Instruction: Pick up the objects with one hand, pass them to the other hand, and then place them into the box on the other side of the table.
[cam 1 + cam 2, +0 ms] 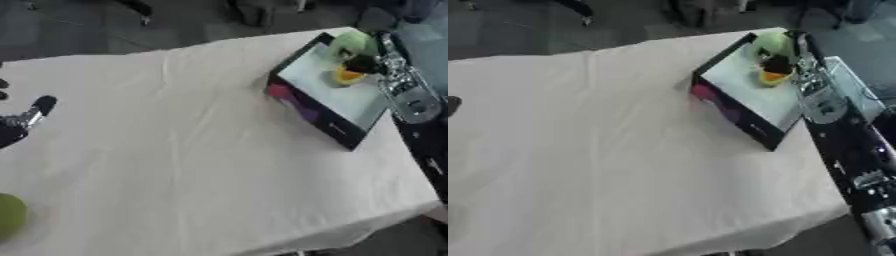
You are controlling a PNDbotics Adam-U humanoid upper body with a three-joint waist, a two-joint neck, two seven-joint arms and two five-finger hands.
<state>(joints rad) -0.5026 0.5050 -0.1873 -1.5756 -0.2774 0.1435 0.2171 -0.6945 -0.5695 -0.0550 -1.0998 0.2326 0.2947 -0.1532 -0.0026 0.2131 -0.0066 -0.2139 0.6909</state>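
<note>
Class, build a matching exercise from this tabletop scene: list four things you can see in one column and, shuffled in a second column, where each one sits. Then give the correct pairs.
Things:
1. box
2. green round object
3. left hand
4. right hand

Places:
A. at the view's left edge, above the cloth
B. near left corner of the table
C. far right part of the table
D. reaching into the box beside an orange item

Pairs: 1-C, 2-B, 3-A, 4-D
</note>
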